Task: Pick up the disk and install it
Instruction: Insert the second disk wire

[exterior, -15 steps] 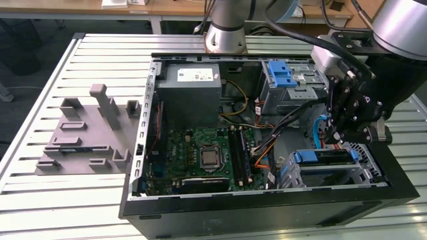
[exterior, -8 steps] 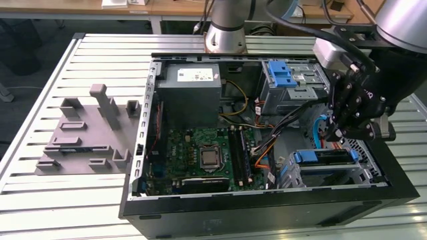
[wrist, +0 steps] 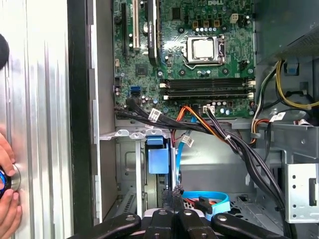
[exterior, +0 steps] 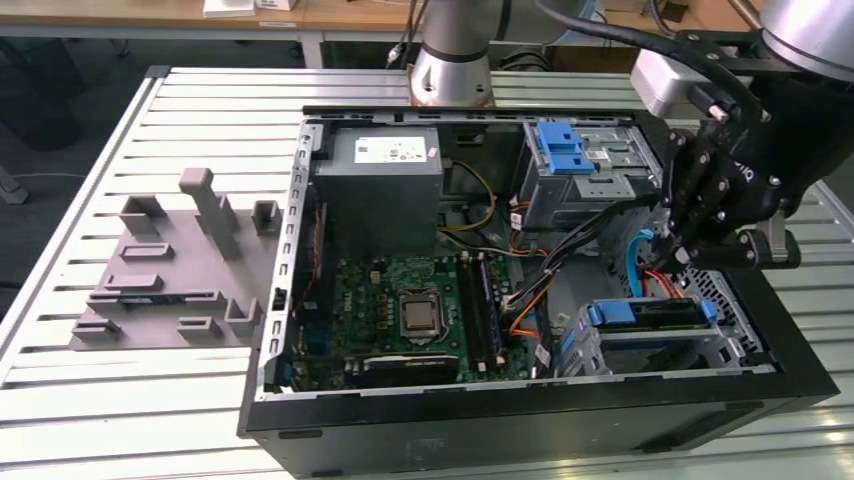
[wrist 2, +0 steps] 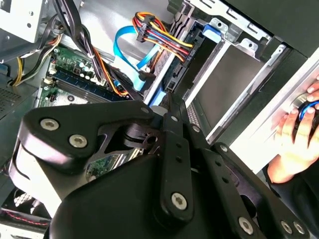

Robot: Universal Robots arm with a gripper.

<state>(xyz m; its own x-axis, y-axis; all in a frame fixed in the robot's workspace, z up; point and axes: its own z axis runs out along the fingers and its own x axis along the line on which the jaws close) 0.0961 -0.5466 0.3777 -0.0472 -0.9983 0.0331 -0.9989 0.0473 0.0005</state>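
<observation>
Disk [exterior: 650, 314] in its blue carrier sits in the drive bay at the computer case's [exterior: 534, 420] front corner. Gripper [exterior: 683, 255] hovers just above it, jaws pinched together, holding nothing.

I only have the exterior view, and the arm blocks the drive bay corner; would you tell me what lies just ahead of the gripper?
Observer: In the first wrist view, a blue flat cable lies on the case floor just ahead of the gripper.
Operator: Thank you. Is anyone close to the case?
Observer: Yes. In both wrist views a person's hand rests on a round blue-and-silver knob just outside the case wall.
</observation>
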